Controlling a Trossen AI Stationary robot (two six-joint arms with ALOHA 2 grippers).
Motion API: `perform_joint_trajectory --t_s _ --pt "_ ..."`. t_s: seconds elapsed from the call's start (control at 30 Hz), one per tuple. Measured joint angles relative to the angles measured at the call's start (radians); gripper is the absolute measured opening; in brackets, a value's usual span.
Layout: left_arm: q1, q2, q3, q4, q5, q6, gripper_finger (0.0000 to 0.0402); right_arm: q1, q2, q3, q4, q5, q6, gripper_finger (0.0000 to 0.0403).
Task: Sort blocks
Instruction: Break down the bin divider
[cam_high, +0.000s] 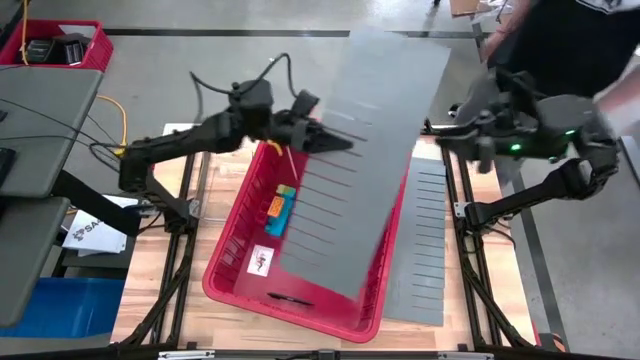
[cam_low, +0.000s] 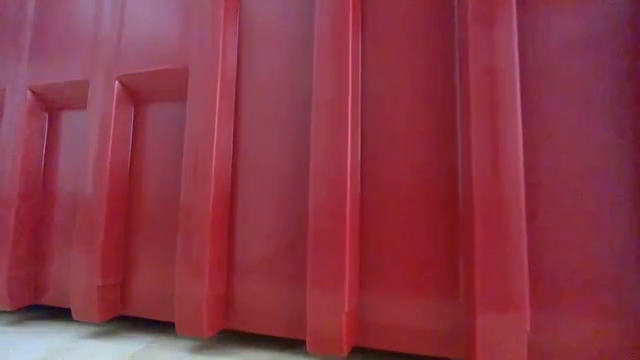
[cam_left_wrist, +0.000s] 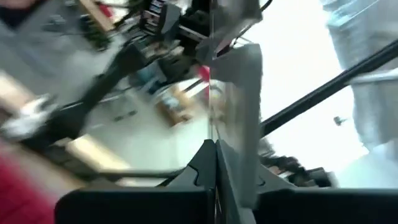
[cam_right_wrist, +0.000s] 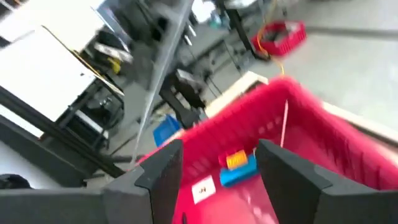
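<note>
Grey divider (cam_high: 365, 150) pinched edge-on in the shut left gripper (cam_high: 330, 140), lifted clear of the bin (cam_high: 225, 265) — right gripper (cam_right_wrist: 217, 162) open, empty — next, set it aside to reach the blocks (cam_high: 281, 203)

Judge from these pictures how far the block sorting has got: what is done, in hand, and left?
Done: no sorting shows. One grey divider sheet lies on the table beside the red bin. In hand: the left gripper, shut, holds a second divider sheet up over the bin; the right gripper waits open. Left: the blocks sit together in the bin, unsorted.
</note>
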Motion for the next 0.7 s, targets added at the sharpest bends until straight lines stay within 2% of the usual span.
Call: perform_joint_trajectory --t_s 0.1,0.17,0.4,0.7 --pt "-0.012 0.063 0.005 0.186 -0.029 -0.121 0.0000 0.002 -0.002 0.088 -0.001 0.037 -0.054 0.0200" --pt "-0.019 0.104 0.016 0.247 -0.072 -0.167 0.0000 0.002 -0.003 0.157 -0.001 0.046 -0.112 0.0200" --pt "-0.047 0.255 0.019 0.235 -0.238 -0.240 0.0000 0.002 -0.007 0.332 0.001 0.066 -0.298 0.0200" --pt "-0.056 0.421 0.019 0.255 -0.239 -0.284 0.0000 0.002 0.000 0.363 -0.053 0.100 -0.313 0.0200"
